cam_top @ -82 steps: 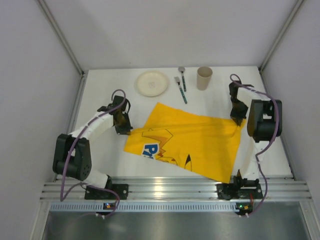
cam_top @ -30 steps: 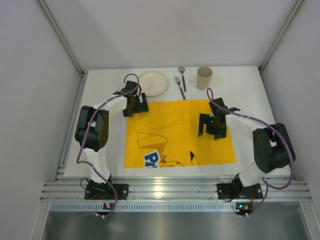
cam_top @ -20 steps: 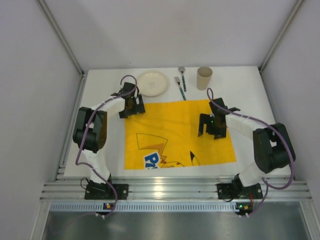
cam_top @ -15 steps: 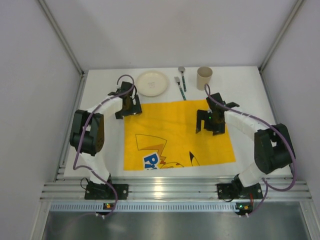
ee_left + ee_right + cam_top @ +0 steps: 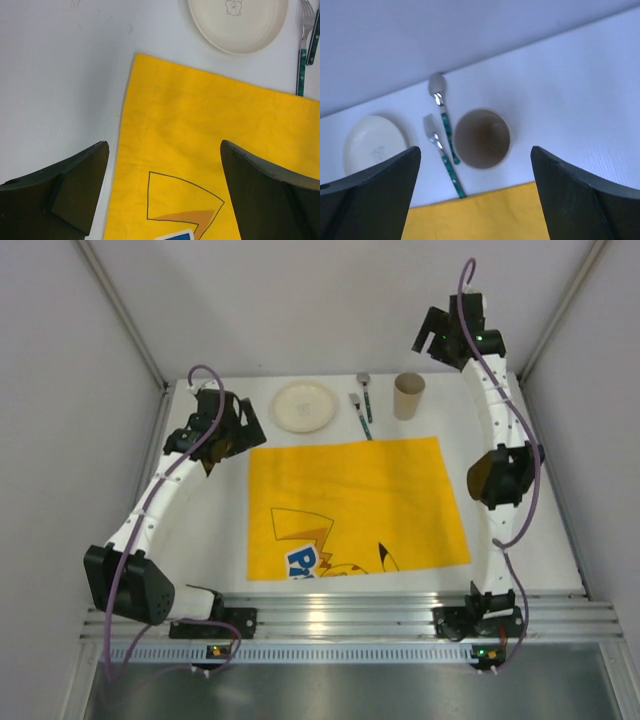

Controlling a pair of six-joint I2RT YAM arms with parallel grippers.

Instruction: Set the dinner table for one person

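Observation:
The yellow cartoon-printed cloth (image 5: 350, 502) lies flat and square on the white dinner table (image 5: 525, 530). Behind it stand a cream plate (image 5: 305, 406), a green-handled fork (image 5: 361, 422) and spoon (image 5: 366, 396), and a beige cup (image 5: 408, 396). My left gripper (image 5: 230, 430) hovers open over the cloth's far left corner (image 5: 145, 70), nothing between its fingers (image 5: 75, 185). My right gripper (image 5: 442, 338) is raised high at the back right, open and empty. It looks down on the cup (image 5: 481, 138), spoon (image 5: 441, 107), fork (image 5: 443, 161) and plate (image 5: 372, 145).
White walls close in the table on three sides. A ribbed aluminium rail (image 5: 340, 620) runs along the near edge with both arm bases. In the left wrist view the plate (image 5: 237, 20) and fork (image 5: 301, 55) lie beyond the cloth's edge.
Both grippers have left the spread cloth. The left arm drew back to the left; the right arm swung up and away to the back right, above the cup. The cloth stayed flat.

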